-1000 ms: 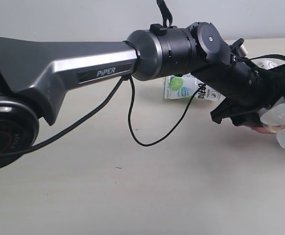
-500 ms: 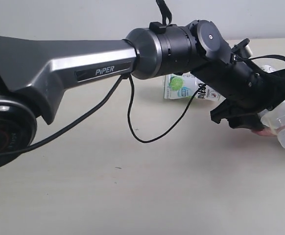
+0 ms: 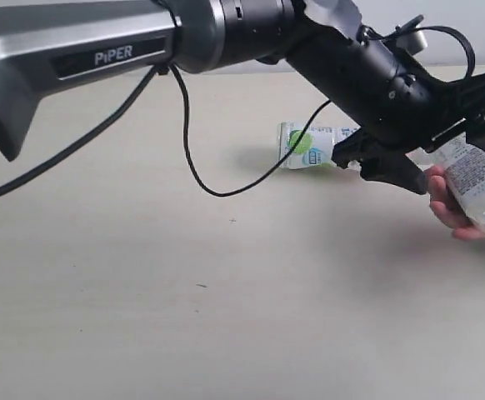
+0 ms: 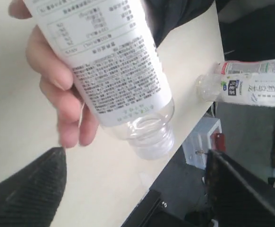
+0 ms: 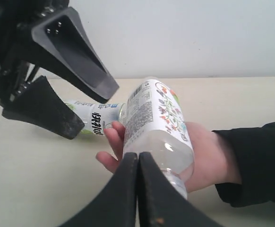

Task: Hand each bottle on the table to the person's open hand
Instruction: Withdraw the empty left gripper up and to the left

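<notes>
"On the right side of the bench [image 3: 101, 317], who holds the white-labelled bottle [image 3: 474, 175]?" asks the student.

"The person's hand [image 3: 442, 200] does," the instructor replies. "Its open palm and fingers support the bottle, and the neck tilts downward. The left pincer [image 4: 135, 156] has its jaws spread wide just beside the hand and grips nothing. The right pincer [image 5: 137, 189] is pressed closed and empty, also close to the hand."

"What could go wrong from this position?"

"Three hazards can be judged. First, the spread jaws are very near the hand, so a sideways swing on withdrawal could strike the fingers or knock the bottle loose. Second, the smooth label only rests across the open palm and fingers, so even a light nudge could let the bottle slide. Third, the black cable [image 3: 217, 195] sags toward the bench near the green-labelled bottle [image 3: 307, 148], which lies on its side. A brush from cable or arm could roll it out of easy reach."

"Is the task finished?"

"No. That lying bottle is not yet handed over."
</notes>
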Robot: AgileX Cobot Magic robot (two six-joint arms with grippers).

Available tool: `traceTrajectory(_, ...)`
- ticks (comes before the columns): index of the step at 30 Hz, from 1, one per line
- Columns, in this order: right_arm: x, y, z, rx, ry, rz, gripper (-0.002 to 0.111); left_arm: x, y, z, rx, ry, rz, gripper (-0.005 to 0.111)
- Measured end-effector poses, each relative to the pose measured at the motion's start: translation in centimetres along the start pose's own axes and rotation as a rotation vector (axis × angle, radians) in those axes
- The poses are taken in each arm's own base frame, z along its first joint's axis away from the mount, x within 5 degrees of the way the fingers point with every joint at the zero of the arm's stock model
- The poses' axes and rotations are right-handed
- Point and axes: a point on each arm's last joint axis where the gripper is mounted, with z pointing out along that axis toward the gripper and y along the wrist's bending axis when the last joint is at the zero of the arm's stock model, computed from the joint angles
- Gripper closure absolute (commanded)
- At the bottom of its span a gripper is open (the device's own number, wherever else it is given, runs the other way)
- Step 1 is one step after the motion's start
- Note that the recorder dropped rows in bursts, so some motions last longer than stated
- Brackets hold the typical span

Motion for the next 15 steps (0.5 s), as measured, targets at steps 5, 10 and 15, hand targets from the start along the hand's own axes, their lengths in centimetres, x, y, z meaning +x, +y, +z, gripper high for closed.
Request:
traceTrajectory(5, 0.0, 0.0, 0.0, 0.0, 0.0, 0.0, 0.108, 0.3, -0.5, -2.5, -0.094, 0.021, 0.116, 0.03)
traceTrajectory(10, 0.0, 0.0, 0.0, 0.0, 0.0, 0.0, 0.108, 0.9, -1.0, -5.1, -0.247, 0.043, 0.242, 0.052)
traceTrajectory(15, 0.0, 0.0, 0.0, 0.0, 0.0, 0.0, 0.108, 1.7, -1.0, -7.7, -0.401, 0.071, 0.329, 0.097)
